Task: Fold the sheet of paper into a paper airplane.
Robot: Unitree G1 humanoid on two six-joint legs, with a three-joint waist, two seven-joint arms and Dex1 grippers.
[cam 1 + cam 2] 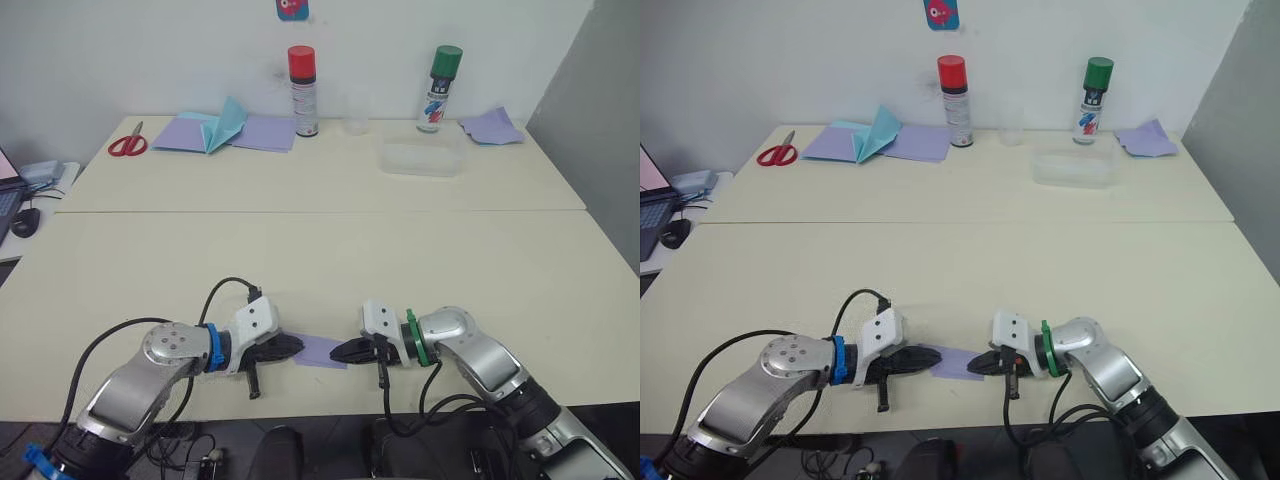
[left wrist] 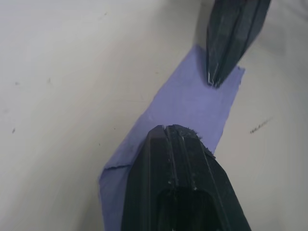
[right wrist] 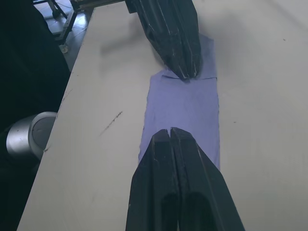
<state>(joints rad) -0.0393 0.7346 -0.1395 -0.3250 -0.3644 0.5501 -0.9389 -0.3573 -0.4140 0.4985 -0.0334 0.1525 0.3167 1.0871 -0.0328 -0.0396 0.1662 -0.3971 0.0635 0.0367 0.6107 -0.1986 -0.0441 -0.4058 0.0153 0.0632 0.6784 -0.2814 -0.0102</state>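
The sheet of paper (image 1: 318, 350) is a narrow folded lavender strip lying flat near the table's front edge, between my two grippers. My left gripper (image 1: 298, 345) is shut, and its joined fingertips rest on the strip's left end (image 2: 192, 103). From the other side my right gripper (image 1: 335, 352) is also shut, its tip pressing down on the right end (image 3: 185, 108). The two tips point at each other, a short stretch of paper apart. Part of the strip is hidden under the left fingers (image 2: 183, 173).
At the back of the table are red scissors (image 1: 127, 145), flat lavender sheets (image 1: 265, 132), a teal folded paper (image 1: 225, 125), a red-capped can (image 1: 303, 92), a clear cup (image 1: 356, 113), a green-capped can (image 1: 440, 90), a clear tub (image 1: 420, 158) and another lavender paper (image 1: 492, 127).
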